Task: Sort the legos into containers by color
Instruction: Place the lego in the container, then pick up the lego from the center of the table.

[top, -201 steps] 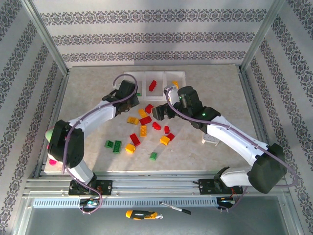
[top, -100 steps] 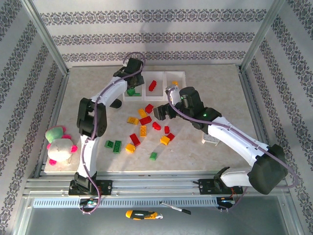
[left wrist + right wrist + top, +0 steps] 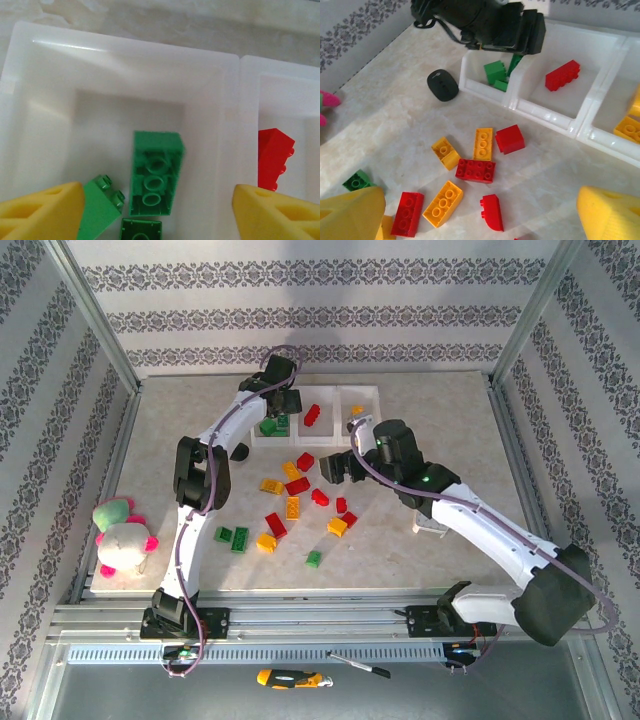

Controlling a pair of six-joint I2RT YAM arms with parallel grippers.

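The white three-compartment tray (image 3: 330,389) stands at the back of the table. My left gripper (image 3: 276,416) (image 3: 157,200) hangs open over its left compartment. Under the gripper lie three green legos, one of them upside down (image 3: 156,172). A red lego (image 3: 313,416) (image 3: 274,159) lies in the middle compartment and yellow ones (image 3: 627,129) in the right. My right gripper (image 3: 332,470) (image 3: 480,207) is open above the loose red and yellow legos (image 3: 292,490), with a rounded red lego (image 3: 492,212) below it, apart from both fingers.
A black oval object (image 3: 240,451) (image 3: 443,85) lies just left of the tray. A pink-green plush toy (image 3: 122,538) sits at the left table edge. Green legos (image 3: 232,537) lie at the front left. A small white object (image 3: 430,527) rests under the right arm.
My left arm swung from the tray's front edge down over the tray's left compartment. A green lego that was at its gripper now lies there. The right gripper drifted slightly right.
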